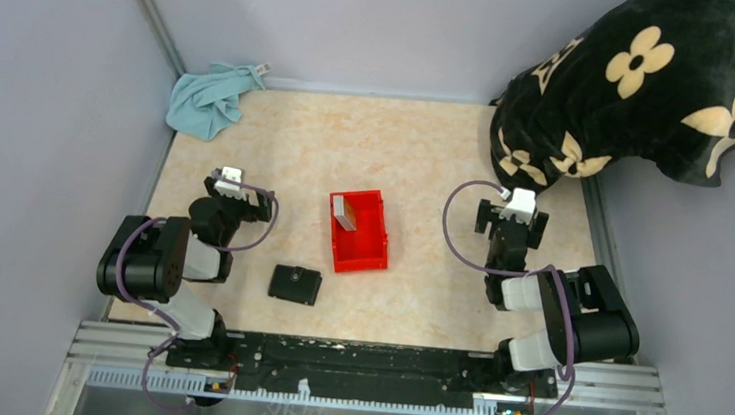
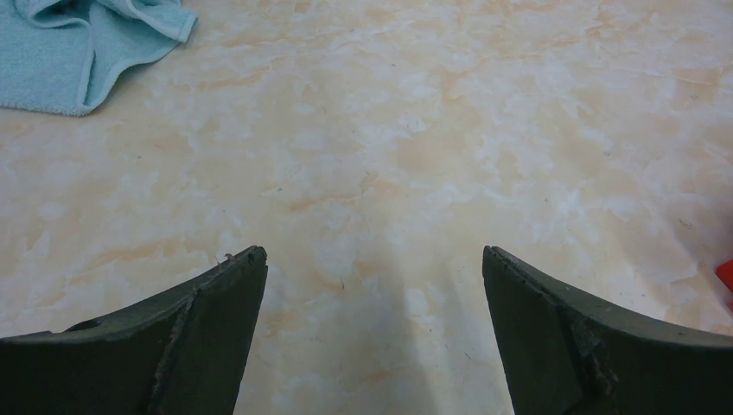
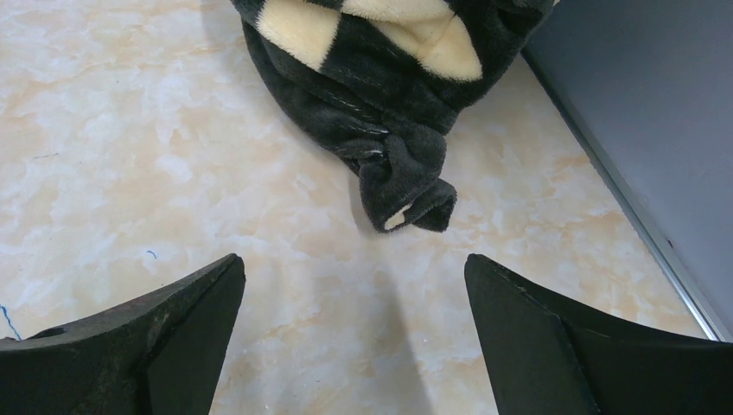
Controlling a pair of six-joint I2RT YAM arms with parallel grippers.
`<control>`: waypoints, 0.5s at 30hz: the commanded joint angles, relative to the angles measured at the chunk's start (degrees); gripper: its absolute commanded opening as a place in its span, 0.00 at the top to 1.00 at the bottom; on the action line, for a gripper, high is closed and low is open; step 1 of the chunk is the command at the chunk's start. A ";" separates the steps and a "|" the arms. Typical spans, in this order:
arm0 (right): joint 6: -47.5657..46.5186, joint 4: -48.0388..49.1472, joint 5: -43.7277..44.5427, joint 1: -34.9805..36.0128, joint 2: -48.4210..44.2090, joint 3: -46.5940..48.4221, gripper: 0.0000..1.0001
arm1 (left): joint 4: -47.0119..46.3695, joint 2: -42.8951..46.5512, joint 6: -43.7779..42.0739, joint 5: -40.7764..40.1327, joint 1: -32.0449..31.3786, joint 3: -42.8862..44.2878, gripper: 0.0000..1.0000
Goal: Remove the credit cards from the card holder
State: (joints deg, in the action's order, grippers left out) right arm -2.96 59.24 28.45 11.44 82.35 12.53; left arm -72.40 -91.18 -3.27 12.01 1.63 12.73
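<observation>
The card holder [image 1: 295, 283] is a small black wallet lying shut and flat on the table, near the front and left of centre. No credit cards show in or around it. A small grey and tan box leans inside the red bin [image 1: 368, 253]. My left gripper [image 1: 231, 177] [image 2: 373, 255] hovers open over bare table, behind and left of the card holder. My right gripper [image 1: 520, 201] [image 3: 354, 259] is open over the table on the right side. Neither holds anything.
The red bin stands mid-table, and a sliver of it [image 2: 726, 275] shows in the left wrist view. A light blue cloth [image 1: 210, 99] [image 2: 78, 43] lies at the back left corner. A black flowered plush blanket [image 1: 635, 90] [image 3: 380, 95] fills the back right, just ahead of my right gripper.
</observation>
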 commanded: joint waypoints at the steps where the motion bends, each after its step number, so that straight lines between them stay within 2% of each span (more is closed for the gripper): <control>1: -0.11 4.02 0.29 -0.39 -0.78 1.97 0.01 | -1.43 0.03 -0.57 -0.02 -0.27 0.80 0.00; 15: -0.12 4.04 0.28 -0.42 -0.78 1.97 0.01 | -1.54 0.03 -1.27 1.74 -0.25 0.73 0.00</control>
State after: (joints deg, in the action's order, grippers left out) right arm -2.96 59.24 28.45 11.44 82.35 12.53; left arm -72.40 -91.18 -3.77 12.53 1.63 12.73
